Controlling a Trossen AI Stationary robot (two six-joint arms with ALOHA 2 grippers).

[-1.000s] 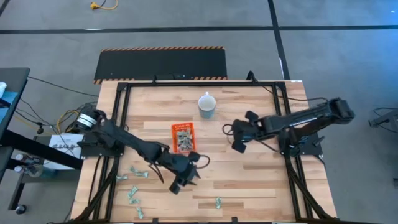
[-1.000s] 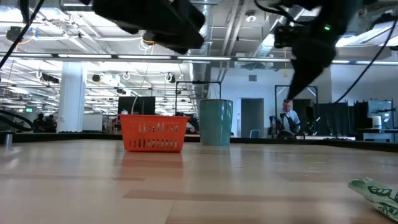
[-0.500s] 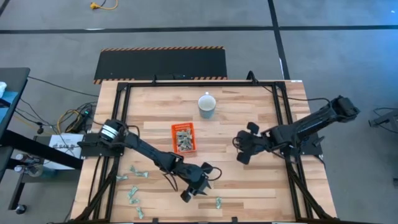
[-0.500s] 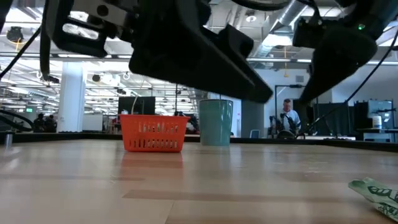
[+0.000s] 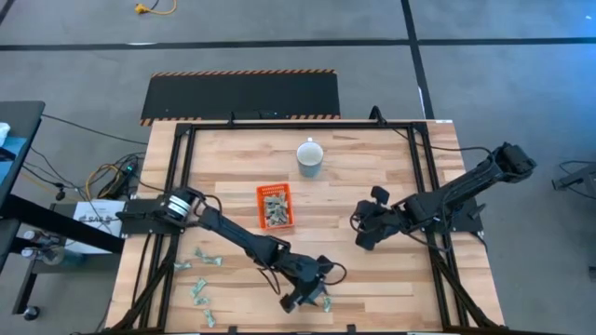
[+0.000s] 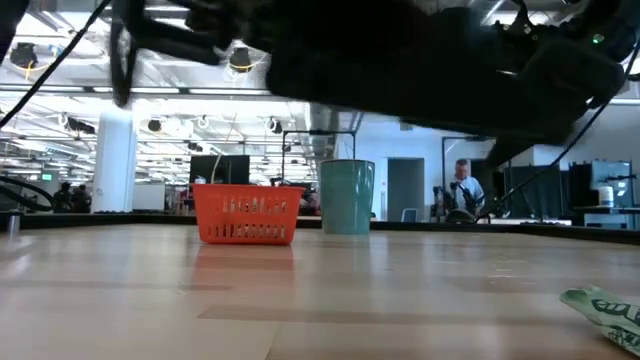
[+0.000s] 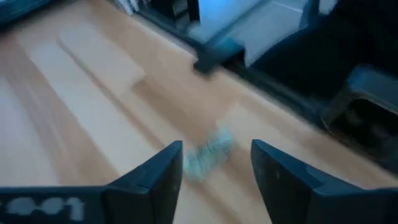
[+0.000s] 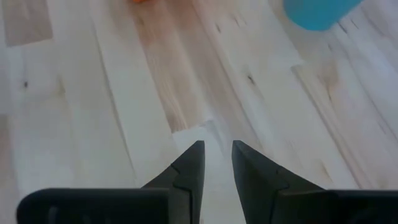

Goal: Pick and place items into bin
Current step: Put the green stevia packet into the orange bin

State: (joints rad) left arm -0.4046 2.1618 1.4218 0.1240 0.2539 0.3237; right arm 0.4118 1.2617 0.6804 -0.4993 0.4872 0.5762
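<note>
I have the left arm stretched diagonally across the table [image 5: 391,186] toward its front edge. Its left gripper [image 5: 313,296] is over a single wrapped item [image 5: 327,302] lying near the front edge, right of centre. From the left wrist camera, the fingers [image 7: 163,171] stand apart and released, with that item [image 7: 208,155] on the wood between and just beyond their tips. I cannot tell whether they touch it.

The right gripper [image 5: 364,230] is over bare wood in the right half of the table, well apart from the bin and the mug. Its fingers [image 8: 189,163] show only a narrow gap and grasp nothing.

The bin [image 5: 275,206] sits near the table's centre, slightly left, with many pale items already lying inside it. The low camera shows it as an orange slotted tray [image 6: 246,214] resting flat on the wood. The mug [image 5: 310,156] stands upright behind it, toward the rear edge.

Loose items [image 5: 207,259] remain scattered near the front-left corner, several of them [image 5: 198,292] close to the left edge. In the low camera, one wrapped piece [image 6: 608,312] lies at the near right edge.
</note>
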